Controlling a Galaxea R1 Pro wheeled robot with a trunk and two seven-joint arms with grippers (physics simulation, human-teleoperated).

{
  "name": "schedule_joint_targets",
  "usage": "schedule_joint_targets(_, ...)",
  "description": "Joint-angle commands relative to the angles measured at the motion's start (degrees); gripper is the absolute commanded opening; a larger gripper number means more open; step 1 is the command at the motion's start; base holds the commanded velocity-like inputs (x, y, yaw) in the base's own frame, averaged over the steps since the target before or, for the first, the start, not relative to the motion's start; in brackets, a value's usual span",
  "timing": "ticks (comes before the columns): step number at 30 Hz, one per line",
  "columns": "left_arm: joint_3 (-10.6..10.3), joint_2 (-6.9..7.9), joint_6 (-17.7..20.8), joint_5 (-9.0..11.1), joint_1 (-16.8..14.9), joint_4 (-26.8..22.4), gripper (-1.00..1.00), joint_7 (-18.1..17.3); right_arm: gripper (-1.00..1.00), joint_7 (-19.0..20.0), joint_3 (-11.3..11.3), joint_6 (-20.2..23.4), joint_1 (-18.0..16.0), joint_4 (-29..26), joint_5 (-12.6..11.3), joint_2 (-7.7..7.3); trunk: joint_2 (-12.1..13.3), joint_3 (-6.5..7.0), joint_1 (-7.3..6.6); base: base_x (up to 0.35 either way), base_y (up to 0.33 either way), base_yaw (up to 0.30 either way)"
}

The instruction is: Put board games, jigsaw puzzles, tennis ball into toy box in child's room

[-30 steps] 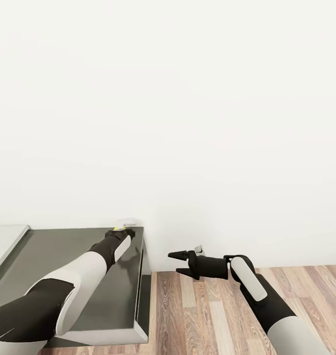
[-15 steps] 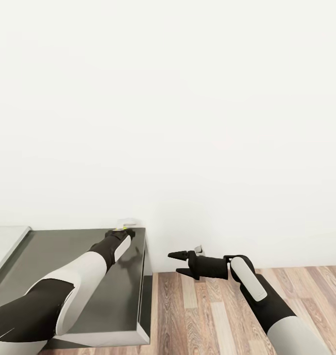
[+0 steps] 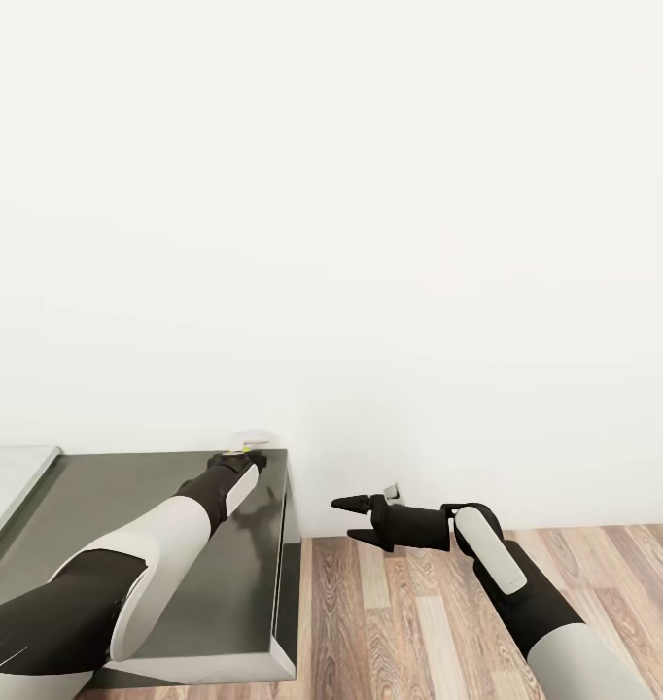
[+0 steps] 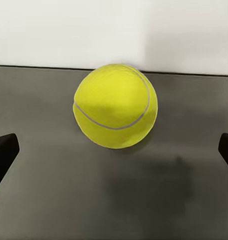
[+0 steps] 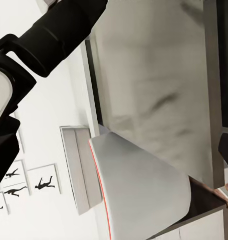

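The yellow tennis ball (image 4: 115, 105) rests on the dark grey lower section of the table (image 3: 127, 486), close to the wall. My left gripper (image 4: 116, 149) is open and faces the ball, with one fingertip on each side and not touching it. In the head view the left gripper (image 3: 246, 454) reaches to the table's far right corner, where a sliver of yellow ball (image 3: 235, 450) shows. My right gripper (image 3: 347, 517) hangs open and empty over the floor, just right of the table. A pale rimmed tray (image 5: 76, 170), possibly the toy box, lies far along the table.
The paler desk top (image 3: 11, 476) adjoins the dark section at the left. A white wall stands right behind the table. The wood-plank floor (image 3: 409, 622) spreads to the right. Black silhouette pictures (image 5: 43, 182) hang on a far wall.
The head view has shifted slightly, so the table sits a little further right. Both arms keep the same pose, and the ball has not moved.
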Motion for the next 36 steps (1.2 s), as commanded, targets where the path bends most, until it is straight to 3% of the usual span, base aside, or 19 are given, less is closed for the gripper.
schedule_joint_targets(1,-0.49,0.03,0.31,0.55,-0.03,-0.1,1.0,0.36,1.0,0.59,0.08,0.03,-0.05,0.0,0.56,-0.05,-0.11,-0.1,0.03,0.0,0.0,0.0)
schedule_joint_targets(23,-0.49,-0.04,0.31,0.54,-0.03,-0.1,1.0,0.36,1.0,0.59,0.08,0.03,0.02,0.0,0.55,-0.04,-0.11,-0.1,0.03,0.028,0.0,0.0)
schedule_joint_targets(36,-0.49,-0.04,0.31,0.56,-0.03,-0.1,1.0,0.36,1.0,0.28,0.08,0.03,0.0,0.0,0.56,0.04,-0.11,-0.1,0.03,0.124,0.0,0.0)
